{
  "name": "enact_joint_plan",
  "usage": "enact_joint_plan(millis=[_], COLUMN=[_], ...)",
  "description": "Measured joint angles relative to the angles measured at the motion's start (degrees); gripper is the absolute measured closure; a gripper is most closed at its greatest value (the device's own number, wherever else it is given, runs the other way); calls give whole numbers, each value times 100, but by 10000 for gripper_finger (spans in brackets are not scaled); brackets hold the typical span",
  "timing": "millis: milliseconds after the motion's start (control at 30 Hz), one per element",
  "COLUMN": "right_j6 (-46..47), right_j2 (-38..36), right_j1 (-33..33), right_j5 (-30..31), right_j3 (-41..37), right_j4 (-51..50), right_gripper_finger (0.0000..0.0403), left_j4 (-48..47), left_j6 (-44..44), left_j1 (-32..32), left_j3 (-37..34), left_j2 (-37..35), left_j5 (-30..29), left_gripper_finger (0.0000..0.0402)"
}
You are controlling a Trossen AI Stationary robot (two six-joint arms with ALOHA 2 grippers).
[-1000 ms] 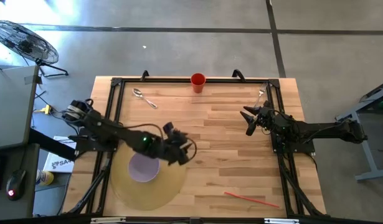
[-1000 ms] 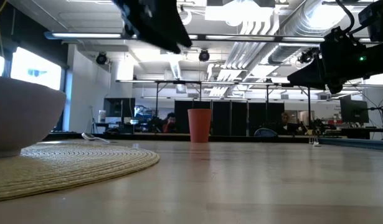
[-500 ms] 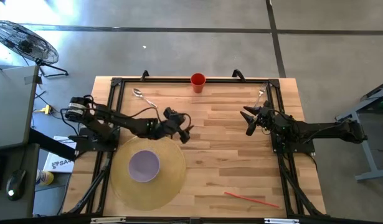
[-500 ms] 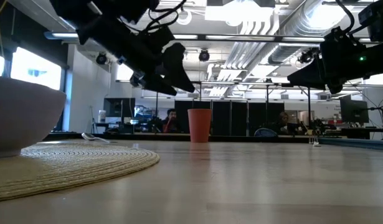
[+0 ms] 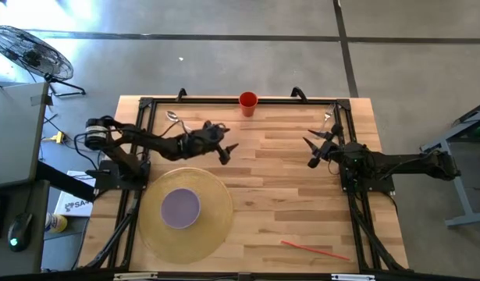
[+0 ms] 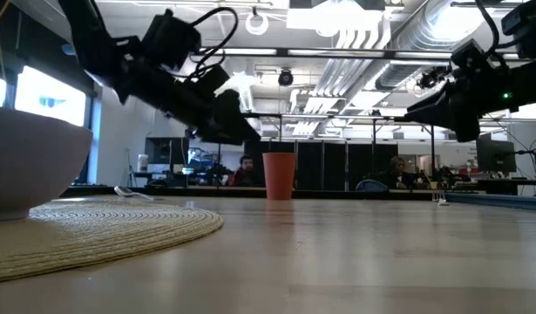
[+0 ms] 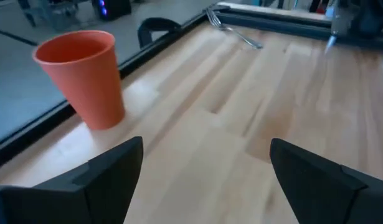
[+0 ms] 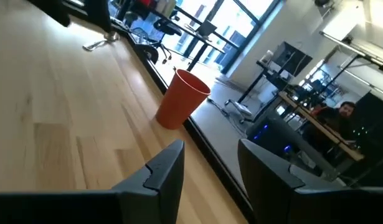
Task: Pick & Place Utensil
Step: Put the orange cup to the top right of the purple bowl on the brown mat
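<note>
The left pincer [image 5: 224, 151] hangs open and empty above the tabletop [image 5: 286, 187]; it should settle squarely over the small metal spoon [image 5: 179, 122] behind it; the right pincer [image 5: 313, 150] waits open.

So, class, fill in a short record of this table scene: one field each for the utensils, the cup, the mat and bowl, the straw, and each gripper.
spoon: lying near the table's far left corner
fork: lying near the far right corner
orange cup: upright at the far edge
woven mat: near left, with purple bowl on it
red straw: near right
left gripper: open, empty, above the table right of the spoon
right gripper: open, empty, near the fork
</note>
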Motion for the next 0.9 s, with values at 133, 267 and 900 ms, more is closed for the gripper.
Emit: enact_joint_plan(millis=[133, 267, 900], right_j6=[1574, 3923, 4174], right_j2=[4, 2, 303], right_j1=[-1, 2, 6], right_j5=[-689, -1744, -1000], right_j3=[0, 1, -1], right_j4=[276, 755, 2063], right_gripper_finger=[256, 258, 258], left_j4=[582, 681, -1259], left_j6=[107, 230, 869], left_j1=[394, 794, 2260], left_j3=[-342, -493, 1552], left_j2=[0, 0, 1135], left_j5=[454, 871, 1082], left_gripper_finger=[55, 55, 203])
